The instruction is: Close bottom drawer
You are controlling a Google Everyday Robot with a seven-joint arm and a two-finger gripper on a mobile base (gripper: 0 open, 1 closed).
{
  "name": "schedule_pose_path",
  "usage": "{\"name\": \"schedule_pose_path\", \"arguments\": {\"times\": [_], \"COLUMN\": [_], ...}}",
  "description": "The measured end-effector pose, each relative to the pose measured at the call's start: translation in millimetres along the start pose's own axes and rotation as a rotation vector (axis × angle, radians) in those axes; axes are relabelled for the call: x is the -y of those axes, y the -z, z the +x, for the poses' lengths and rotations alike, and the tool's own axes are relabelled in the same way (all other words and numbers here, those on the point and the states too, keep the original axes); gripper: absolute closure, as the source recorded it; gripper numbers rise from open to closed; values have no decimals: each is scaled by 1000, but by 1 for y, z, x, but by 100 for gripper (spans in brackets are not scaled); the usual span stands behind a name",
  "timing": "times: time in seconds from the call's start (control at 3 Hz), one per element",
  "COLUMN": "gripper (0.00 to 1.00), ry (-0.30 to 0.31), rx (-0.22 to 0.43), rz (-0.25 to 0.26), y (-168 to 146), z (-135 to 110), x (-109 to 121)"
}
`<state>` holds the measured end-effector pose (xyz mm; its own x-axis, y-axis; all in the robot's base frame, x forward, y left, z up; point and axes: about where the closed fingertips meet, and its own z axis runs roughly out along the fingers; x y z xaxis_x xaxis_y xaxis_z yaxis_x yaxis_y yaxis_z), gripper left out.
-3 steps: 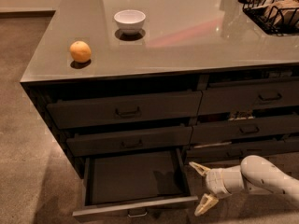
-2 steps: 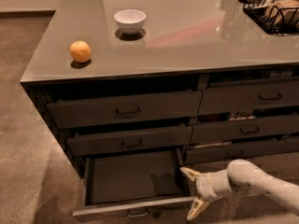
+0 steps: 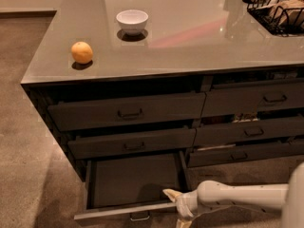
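The bottom drawer (image 3: 135, 179) at the lower left of the cabinet stands pulled out, showing its dark flat floor. Its slim front panel (image 3: 118, 211) carries a small bar handle (image 3: 139, 216). My gripper (image 3: 174, 207), on a white arm coming in from the right, is at the right end of that front panel. Its fingers are spread apart, one fingertip (image 3: 169, 193) over the drawer's front right corner and the other low at the picture's bottom edge. It holds nothing.
Above the open drawer are two taller closed drawers (image 3: 126, 112). A second column of drawers (image 3: 251, 99) stands to the right. On the grey countertop (image 3: 199, 42) are an orange (image 3: 82, 52), a white bowl (image 3: 132, 21) and a black wire basket (image 3: 278, 8). Concrete floor lies to the left.
My gripper has moved left and down, from right of the drawer to the right end of its front panel. The drawer is still pulled out.
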<state>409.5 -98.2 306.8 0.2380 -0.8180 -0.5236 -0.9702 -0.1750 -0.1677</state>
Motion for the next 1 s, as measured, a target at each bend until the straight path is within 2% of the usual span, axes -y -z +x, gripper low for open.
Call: {"name": "schedule_pose_path", "arguments": {"times": [0.33, 0.67, 1.0], "gripper": [0, 0, 0], "ry": [15, 21, -5], "rx": [5, 26, 58], "rz": [21, 20, 40], "y": [-6, -18, -46], "z": [-4, -2, 18], "x": [9, 12, 26]}}
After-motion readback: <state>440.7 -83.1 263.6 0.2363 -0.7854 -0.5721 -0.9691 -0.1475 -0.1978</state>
